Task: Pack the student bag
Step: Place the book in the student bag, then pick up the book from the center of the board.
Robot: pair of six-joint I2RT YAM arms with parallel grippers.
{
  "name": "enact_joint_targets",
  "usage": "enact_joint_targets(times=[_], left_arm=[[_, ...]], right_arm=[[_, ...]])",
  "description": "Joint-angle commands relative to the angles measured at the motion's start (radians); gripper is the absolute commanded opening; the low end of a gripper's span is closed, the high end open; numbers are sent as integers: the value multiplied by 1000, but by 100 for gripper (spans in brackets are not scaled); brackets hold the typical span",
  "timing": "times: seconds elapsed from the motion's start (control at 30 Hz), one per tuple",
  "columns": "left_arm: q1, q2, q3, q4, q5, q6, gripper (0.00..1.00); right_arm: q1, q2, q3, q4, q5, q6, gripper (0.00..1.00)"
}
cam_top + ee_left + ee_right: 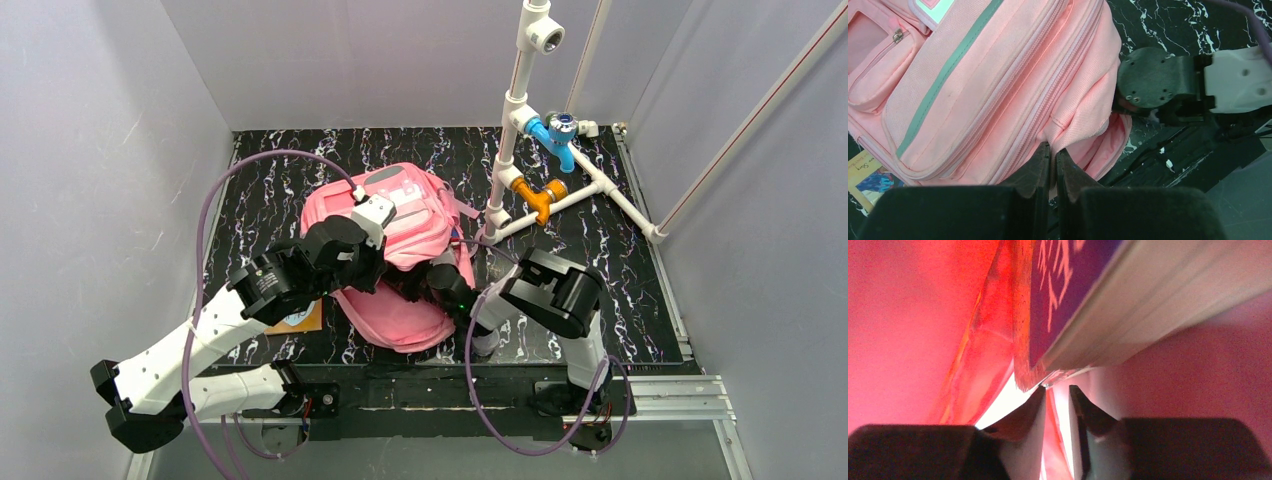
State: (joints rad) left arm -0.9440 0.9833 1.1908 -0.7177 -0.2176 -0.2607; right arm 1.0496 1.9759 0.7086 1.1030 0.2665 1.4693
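The pink student bag [415, 235] lies on the black marbled table [630, 270]. In the left wrist view its front pockets and grey strip [943, 75] fill the upper left of the frame. My left gripper [1053, 150] is shut on a fold of pink fabric at the edge of the bag's opening. My right gripper [440, 285] reaches into the bag from the right, and its wrist [1158, 85] shows beside the opening. Inside, a book with a purple cover [1128, 305] lies just beyond the right fingertips. The right gripper [1057, 389] stands slightly open, with only red lining seen through the gap.
A white pipe frame [515, 120] with a blue fitting [557, 135] and an orange fitting [540, 195] stands at the back right. A picture book [305, 318] [868, 177] lies on the table under my left arm. White walls close in three sides.
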Motion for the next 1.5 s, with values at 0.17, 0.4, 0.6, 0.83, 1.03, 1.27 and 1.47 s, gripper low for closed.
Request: enact_joint_targets(times=[0.17, 0.4, 0.6, 0.83, 1.03, 1.27, 1.47], left_arm=[[-5, -9, -93, 177, -111, 29, 0], [3, 36, -98, 204, -138, 26, 0], [4, 59, -130, 162, -45, -68, 13], [28, -25, -58, -93, -77, -119, 98], [436, -112, -15, -225, -84, -124, 98], [936, -41, -298, -58, 34, -239, 98], [1142, 124, -313, 57, -34, -292, 98]], right_arm=[[5, -492, -130, -525, -250, -360, 60], [7, -904, -191, -1131, -218, -698, 66], [6, -1222, -136, -1502, 3, -838, 75], [6, -1264, -56, -1536, 16, -902, 76], [6, -1179, 34, -1501, -19, -974, 74], [29, -931, 94, -1256, -211, -927, 72], [225, -561, 295, -1102, -38, -823, 74]])
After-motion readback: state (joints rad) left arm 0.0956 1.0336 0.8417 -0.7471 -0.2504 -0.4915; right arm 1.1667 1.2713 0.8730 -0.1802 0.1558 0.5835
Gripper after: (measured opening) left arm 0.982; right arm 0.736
